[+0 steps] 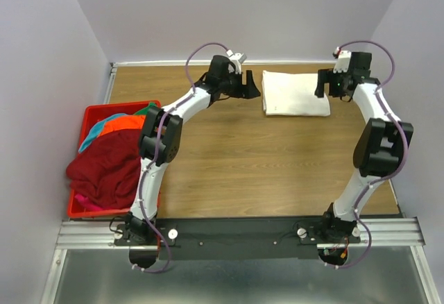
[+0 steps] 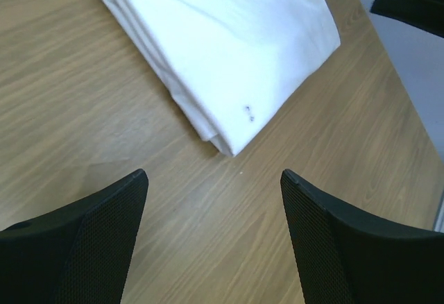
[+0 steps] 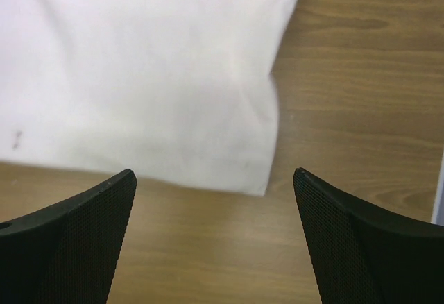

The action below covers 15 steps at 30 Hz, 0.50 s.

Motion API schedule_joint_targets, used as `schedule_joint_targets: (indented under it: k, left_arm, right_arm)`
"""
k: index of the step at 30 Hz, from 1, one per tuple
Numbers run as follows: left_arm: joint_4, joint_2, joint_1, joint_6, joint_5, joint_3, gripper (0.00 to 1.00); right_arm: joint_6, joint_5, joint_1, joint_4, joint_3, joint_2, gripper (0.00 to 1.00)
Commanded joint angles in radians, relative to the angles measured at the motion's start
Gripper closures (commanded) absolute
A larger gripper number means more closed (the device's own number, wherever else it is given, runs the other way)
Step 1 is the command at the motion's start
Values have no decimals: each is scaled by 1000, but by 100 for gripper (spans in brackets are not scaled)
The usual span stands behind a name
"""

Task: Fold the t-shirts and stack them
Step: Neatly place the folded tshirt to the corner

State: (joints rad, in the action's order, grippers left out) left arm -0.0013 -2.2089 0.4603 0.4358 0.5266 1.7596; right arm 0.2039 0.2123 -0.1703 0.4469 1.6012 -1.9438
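white shirt [image 1: 296, 93] [image 2: 222, 40] [image 3: 139, 75]: soft cotton, folded into a flat rectangle and lying on the far part of the table between the two grippers, touching neither. From the left wrist its stacked layers show along one edge.
mark [image 2: 248, 113] [image 3: 15, 137]: a tiny dark speck near one corner of the cloth, too small to tell what it is.
left gripper [image 1: 251, 86] [image 2: 214, 175]: fingers wide apart, black with fine mesh-patterned pads, nothing between them. It sits just left of the shirt.
right gripper [image 1: 322, 84] [image 3: 214, 175]: spread wide too and holding nothing, just right of the shirt. The cloth's corner lies ahead of the tips.
basket [image 1: 90, 113]: red plastic, boxy, at the table's left edge. Its near side is hidden only at the right end by the left arm.
dark red shirt [image 1: 104, 169]: crumpled, heaped on top and spilling over the basket's rim.
orange shirt [image 1: 121, 121]: only a bright patch shows behind the red.
teal shirt [image 1: 90, 137]: just a strip.
green shirt [image 1: 144, 110]: a sliver at the far rim, hard to make out.
table [image 1: 243, 158]: brown wood grain, smooth.
walls [image 1: 243, 12]: plain and pale, closing in on three sides.
rail [image 1: 243, 231]: ribbed metal along the near edge, with both arm bases on it.
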Motion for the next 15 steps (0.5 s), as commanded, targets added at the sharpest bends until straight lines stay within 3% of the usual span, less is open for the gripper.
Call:
schedule_joint_targets:
  k: [1,7,15]
  left_arm:
    - [-159,-133,43,98,-74,222,14]
    - [-244,-285,77,194,-128,386,14]
    - [-235,-379,90,259,-90,465,14]
  right_arm:
    - [13,159,0,-17,-150,132,0]
    - [-1,219,0,-39,-315,294,0]
    - [2,242,-5,-76,-408,341,0]
